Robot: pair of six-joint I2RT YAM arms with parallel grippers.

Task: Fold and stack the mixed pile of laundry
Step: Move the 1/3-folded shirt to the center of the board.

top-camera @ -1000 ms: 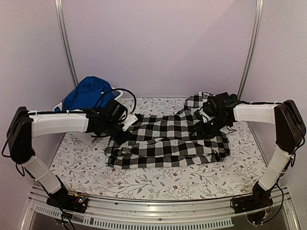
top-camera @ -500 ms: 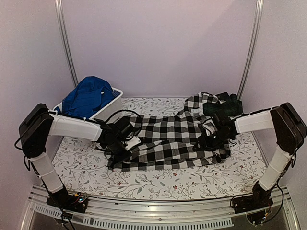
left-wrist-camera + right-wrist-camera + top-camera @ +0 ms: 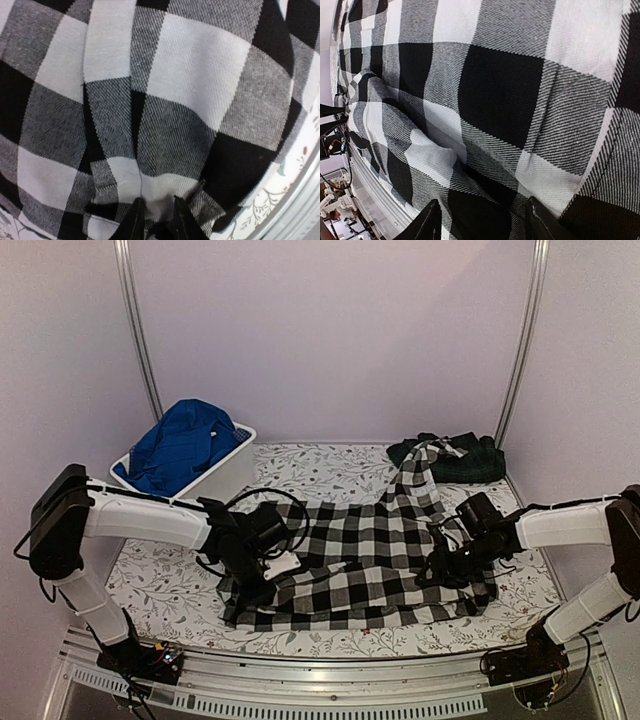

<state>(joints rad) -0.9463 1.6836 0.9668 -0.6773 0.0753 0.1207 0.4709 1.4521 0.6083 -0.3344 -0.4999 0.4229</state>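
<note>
Barely begun: the black-and-white checked shirt lies spread but rumpled on the worktop, unfolded. The left pincer is narrowed on a pinch of its left hem. The right pincer straddles cloth, fingers apart; I cannot tell whether it grips. The blue garment fills the white tub, the tartan garment lies bunched far right; nothing is stacked.

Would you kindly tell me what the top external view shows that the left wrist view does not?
Only the top view shows the bright blue garment in the white plastic tub and the dark tartan garment. Only the wrist view shows the left pincer pinching a fold. Both show the black-and-white checked shirt on the floral tablecloth.
</note>
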